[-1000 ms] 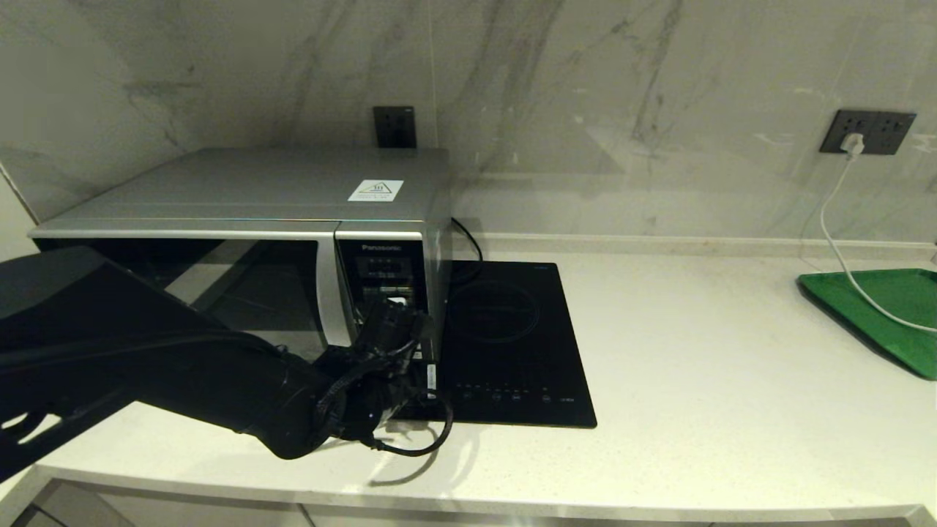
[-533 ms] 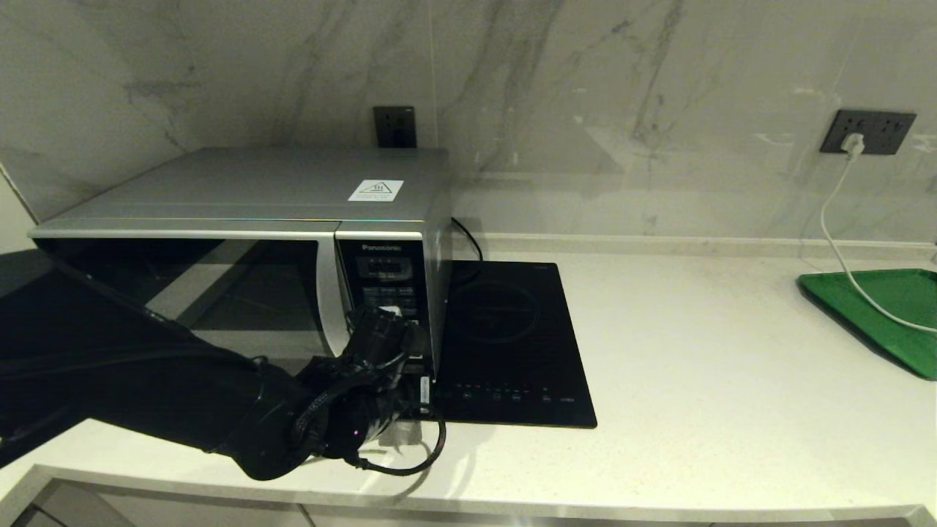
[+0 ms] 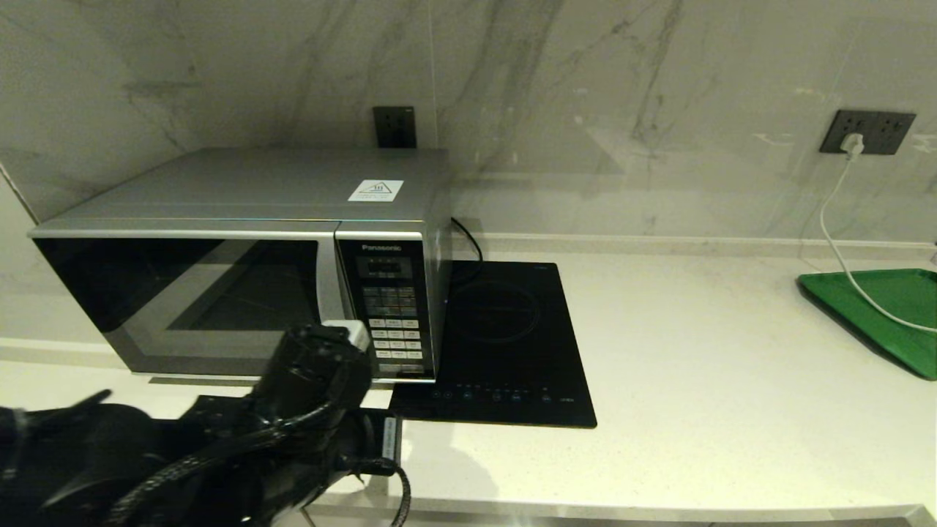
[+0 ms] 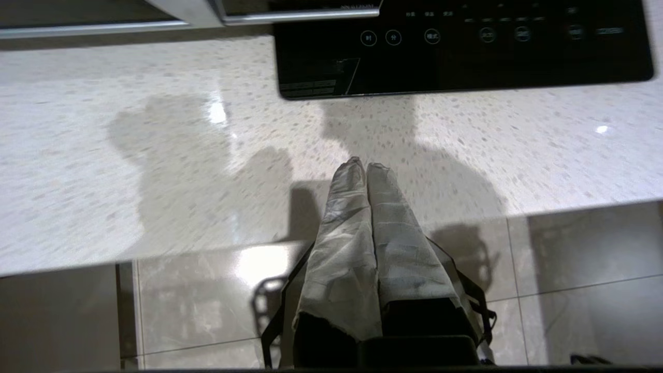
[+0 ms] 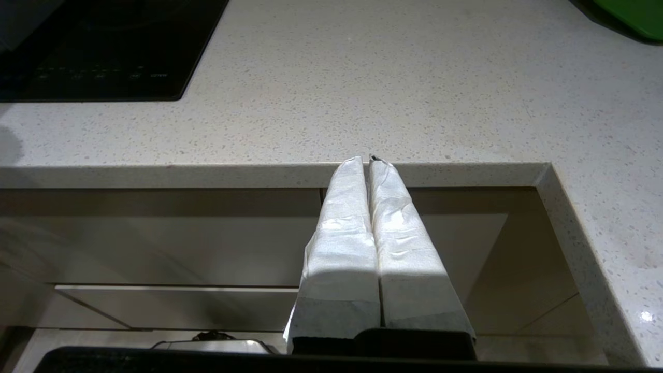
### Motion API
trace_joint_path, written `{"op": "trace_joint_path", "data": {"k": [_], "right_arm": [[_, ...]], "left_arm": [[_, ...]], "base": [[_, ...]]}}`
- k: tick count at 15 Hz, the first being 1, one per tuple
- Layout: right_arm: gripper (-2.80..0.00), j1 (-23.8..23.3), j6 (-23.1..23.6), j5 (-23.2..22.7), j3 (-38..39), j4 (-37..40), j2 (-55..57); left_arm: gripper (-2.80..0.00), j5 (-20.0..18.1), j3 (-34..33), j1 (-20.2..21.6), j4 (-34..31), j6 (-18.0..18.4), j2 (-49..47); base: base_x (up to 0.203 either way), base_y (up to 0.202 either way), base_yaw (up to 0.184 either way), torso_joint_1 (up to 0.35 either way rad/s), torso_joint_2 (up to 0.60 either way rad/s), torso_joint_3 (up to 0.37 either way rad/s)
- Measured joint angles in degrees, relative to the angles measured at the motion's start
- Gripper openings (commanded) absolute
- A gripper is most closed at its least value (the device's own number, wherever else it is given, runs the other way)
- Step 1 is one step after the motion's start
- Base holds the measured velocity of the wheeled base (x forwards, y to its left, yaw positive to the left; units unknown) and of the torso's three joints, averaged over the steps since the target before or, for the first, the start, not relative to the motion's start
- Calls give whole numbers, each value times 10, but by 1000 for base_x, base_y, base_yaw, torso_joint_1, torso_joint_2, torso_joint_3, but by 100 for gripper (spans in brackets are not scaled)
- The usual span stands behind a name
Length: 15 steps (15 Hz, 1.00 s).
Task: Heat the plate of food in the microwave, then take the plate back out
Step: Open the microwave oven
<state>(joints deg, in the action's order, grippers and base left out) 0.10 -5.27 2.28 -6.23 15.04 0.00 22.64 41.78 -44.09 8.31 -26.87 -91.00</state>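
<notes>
1. Risk first: the microwave (image 3: 241,249) stood with its dark glass door closed, and the plate of food was not visible in any view, so I could not tell whether it sat inside. If it did, judging the heating as finished too soon would bring the food out cold.
2. A second hazard: the left gripper (image 4: 361,167) hovered low over the counter edge (image 4: 155,171), just short of the induction cooktop (image 4: 461,52). Any forward reach from there could brush the touch keys ahead of the fingertips and switch on the wrong appliance.
3. Pose of the left arm: it lay low at the near counter edge, wrist in front of the keypad (image 3: 393,322), padded fingers pressed together and holding nothing.
4. The right gripper (image 5: 369,160) was parked below the counter lip, fingers also pressed together and empty, with the green tray (image 5: 629,15) well apart beyond them.
</notes>
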Motion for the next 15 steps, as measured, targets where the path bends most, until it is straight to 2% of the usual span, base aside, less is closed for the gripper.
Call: {"op": "trace_joint_path", "data": {"k": [3,5,9,11,13,14,15], "right_arm": [[-280,0,0,0,0,0,0],[-280,0,0,0,0,0,0],[-280,0,0,0,0,0,0],[-280,0,0,0,0,0,0],[-280,0,0,0,0,0,0],[-280,0,0,0,0,0,0],[-280,0,0,0,0,0,0]], "left_arm": [[-280,0,13,1,-134,-9,138],[-280,0,24,37,-225,-14,230],[-280,1,51,199,-378,-16,385],[-280,0,58,259,-434,-6,466],[-280,-1,62,290,-489,33,555],[-280,-2,63,303,-510,70,599],[-280,-8,64,329,-526,124,641]], "base": [[0,0,0,0,0,0],[0,0,0,0,0,0],[0,0,0,0,0,0],[0,0,0,0,0,0],[0,0,0,0,0,0],[0,0,0,0,0,0],[0,0,0,0,0,0]]}}
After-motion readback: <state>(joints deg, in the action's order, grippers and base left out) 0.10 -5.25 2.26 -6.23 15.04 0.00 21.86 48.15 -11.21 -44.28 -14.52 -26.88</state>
